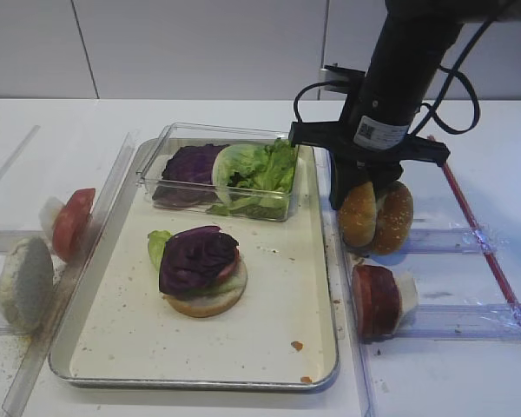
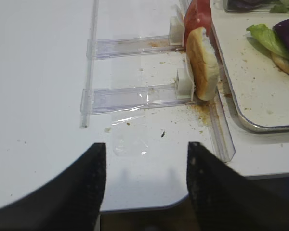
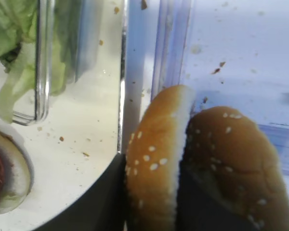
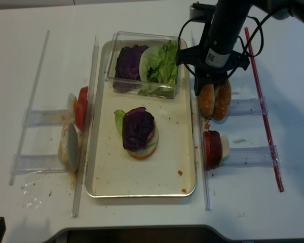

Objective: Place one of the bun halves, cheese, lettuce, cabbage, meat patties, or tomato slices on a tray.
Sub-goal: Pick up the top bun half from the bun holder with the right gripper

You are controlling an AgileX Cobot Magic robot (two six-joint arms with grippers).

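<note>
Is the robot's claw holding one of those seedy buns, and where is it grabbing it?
The right gripper pinches the left sesame bun top across its upper edge. It stands on edge beside another.

- bun halves (image 1: 375,216): golden-brown, pale sesame dots
- cabbage (image 1: 196,256): deep purple
- lettuce (image 1: 260,169): frilly light green
- tray (image 1: 139,343): cream face, brown crumbs, silver rim
- meat patties (image 1: 375,300): dark reddish-brown
- tomato slices (image 1: 72,222): orange-red
- table (image 1: 35,130): white

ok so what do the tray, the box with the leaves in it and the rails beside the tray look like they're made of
The tray: likely metal, with a shiny silver rolled rim and a matte cream, crumb-speckled floor, perhaps coated or lined.
The box: clear hard plastic, probably; the lettuce and purple cabbage show straight through its glossy walls.
The rails: transparent plastic, acrylic-looking, with bright edge reflections; they seem taped down.
</note>
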